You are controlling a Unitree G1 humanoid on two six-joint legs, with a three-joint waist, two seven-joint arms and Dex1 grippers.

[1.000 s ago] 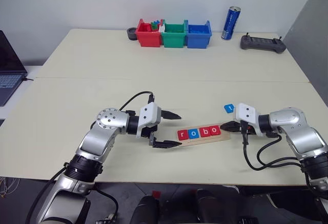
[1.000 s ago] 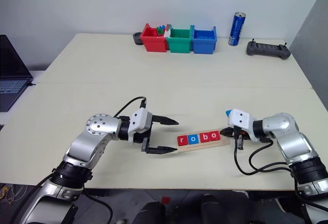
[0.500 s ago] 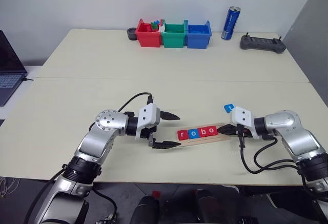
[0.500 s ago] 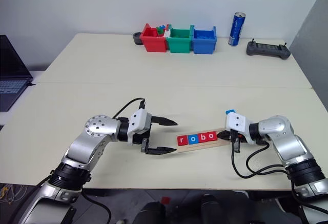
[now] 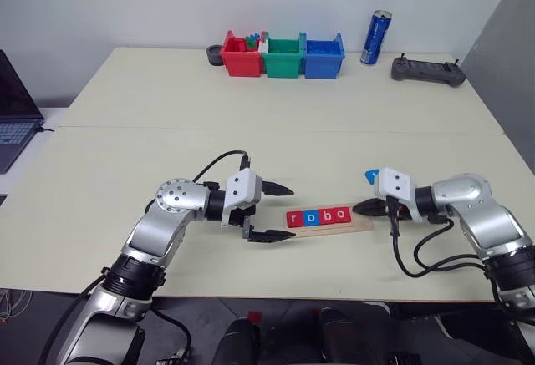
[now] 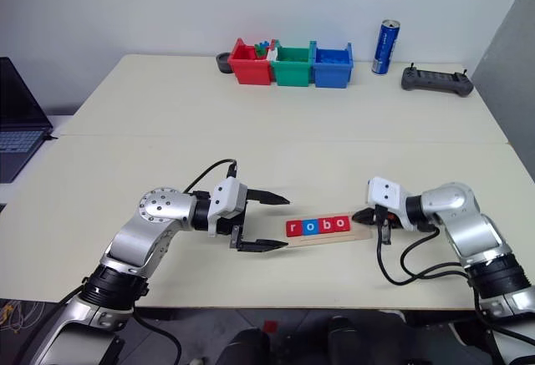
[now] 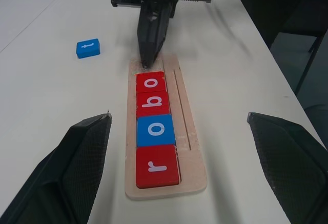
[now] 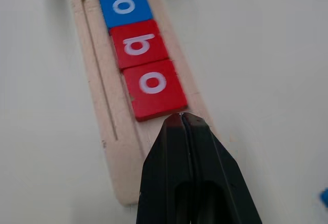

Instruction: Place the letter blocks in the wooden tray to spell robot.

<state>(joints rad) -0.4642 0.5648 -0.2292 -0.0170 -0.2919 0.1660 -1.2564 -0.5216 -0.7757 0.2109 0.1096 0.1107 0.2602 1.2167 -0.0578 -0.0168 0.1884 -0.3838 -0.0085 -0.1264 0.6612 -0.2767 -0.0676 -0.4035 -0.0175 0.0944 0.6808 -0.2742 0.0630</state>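
I have four letter blocks sitting in the wooden tray reading r, o, b, o, packed toward the tray's left end, and the fifth, the blue t block, lies loose on the table just behind my right gripper, near the tray's right end. The right gripper's fingers are pressed fully together with nothing between them, the tip resting over the bare wood right behind the last red o. My left gripper hangs at the tray's left end with its fingers spread wide and empty, one on each side of the tray without touching it. The risk I see: if I push further with the closed tip, the row can slide out past the left end or a tile can ride up over its neighbour, since the groove is shallow; the whole light tray could also skid on the table and twist away from the left fingers. Swinging the right arm back for the t, I could knock that block farther off. Compared with a second ago, the row of four sits further left along the tray, leaving more bare wood at the right end.
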